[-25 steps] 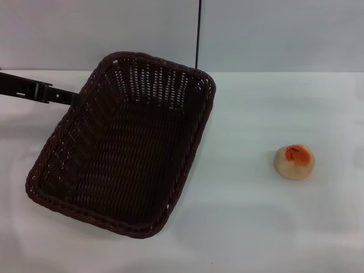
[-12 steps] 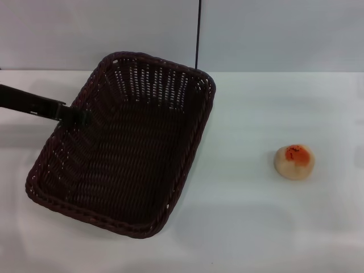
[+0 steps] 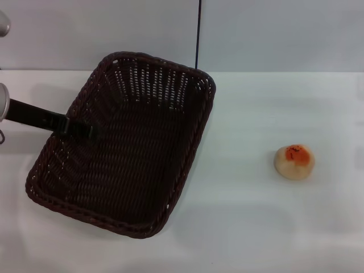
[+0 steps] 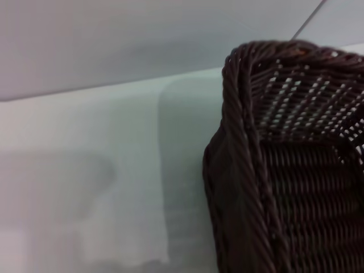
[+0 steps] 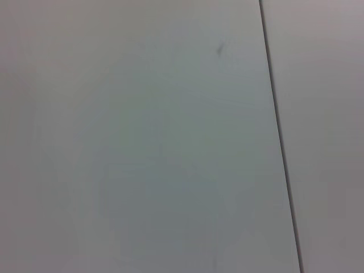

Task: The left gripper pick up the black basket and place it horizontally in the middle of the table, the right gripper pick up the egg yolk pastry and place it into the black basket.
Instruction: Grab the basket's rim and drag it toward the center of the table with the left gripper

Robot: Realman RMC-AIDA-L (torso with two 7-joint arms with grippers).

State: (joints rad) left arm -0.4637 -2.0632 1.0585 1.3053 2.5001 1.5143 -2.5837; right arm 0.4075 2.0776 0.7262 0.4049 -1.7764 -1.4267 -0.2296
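The black basket (image 3: 122, 151) rests on the white table (image 3: 256, 227), left of centre, with its long side running diagonally. My left gripper (image 3: 85, 131) reaches in from the left, and its black tip lies across the basket's left rim, over the inside wall. The left wrist view shows one braided corner of the basket (image 4: 284, 170) close up. The egg yolk pastry (image 3: 294, 161) sits alone on the table to the right, orange top up. My right gripper is out of view; its wrist view shows only a pale surface with a dark seam.
A pale wall (image 3: 284, 34) with a dark vertical seam (image 3: 198, 34) stands behind the table's far edge. The left arm's silver cylinder (image 3: 3, 102) shows at the picture's left edge. Bare tabletop lies between basket and pastry.
My left gripper has slid along the basket's left rim toward me and further over the rim. Its silver arm now shows at the left edge. Basket and pastry have stayed put.
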